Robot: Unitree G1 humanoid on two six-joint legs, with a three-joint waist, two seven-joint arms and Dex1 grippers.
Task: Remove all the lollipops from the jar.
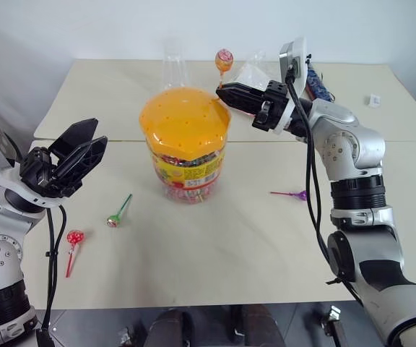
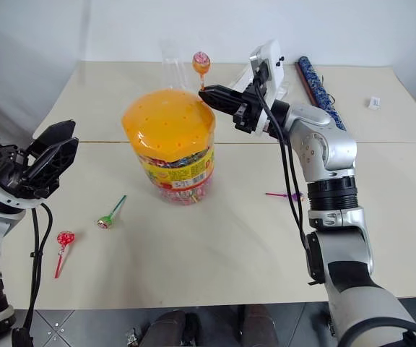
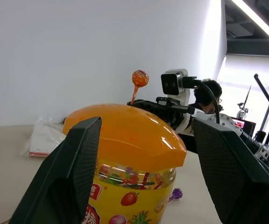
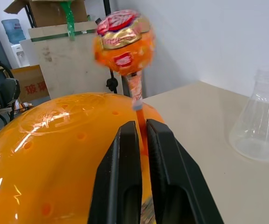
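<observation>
The jar (image 1: pixel 185 137), a squat clear tub with an orange hole-dotted dome lid, stands at the middle of the table. One orange-pink lollipop (image 1: pixel 224 59) rises upright from the lid's far right edge. My right gripper (image 1: pixel 222 91) is shut on its stick just under the head, as the right wrist view shows close up (image 4: pixel 141 125). Three lollipops lie on the table: a green one (image 1: pixel 114 219) and a red one (image 1: pixel 74 237) left of the jar, a purple one (image 1: pixel 300 194) to its right. My left gripper (image 1: pixel 96 135) hangs open left of the jar, holding nothing.
A clear glass flask (image 1: pixel 173 69) stands behind the jar, and a flat clear plastic bag (image 1: pixel 255 72) lies behind my right gripper. A dark patterned tube (image 2: pixel 316 79) and a small white object (image 1: pixel 373 100) lie at the far right. A seam crosses the table.
</observation>
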